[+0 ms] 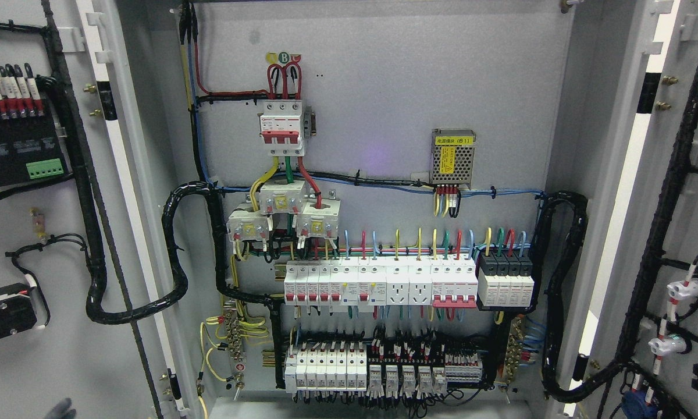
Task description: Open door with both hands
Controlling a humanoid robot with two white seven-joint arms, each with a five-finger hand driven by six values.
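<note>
At the bottom left corner a small grey part of the left hand [61, 409] shows against the left door [64, 361]; too little of it is visible to tell whether its fingers are spread or curled.

Both doors of the cabinet [593, 116] stand wide open. The left door swings out to the left, its inner face carrying a black block with a green connector [45, 169], a row of red-and-white terminals [6, 87] and a black bundle of cable [81, 174] running down it. The right door [692, 233] swings out to the right, with its own black cable bundle and small white fittings [683, 289].

Inside the cabinet, near the bottom, sits a row of white and black breakers [378, 372]. Above that runs a longer row of white breakers [378, 282] with two sockets in the middle and a black block [505, 280] at its right end, fed from above by coloured wires. Higher up are three white square units [282, 212], then a red-and-white main switch [280, 128]. On the back panel at the right hangs a small metal power supply box [452, 157] with a yellow label.
</note>
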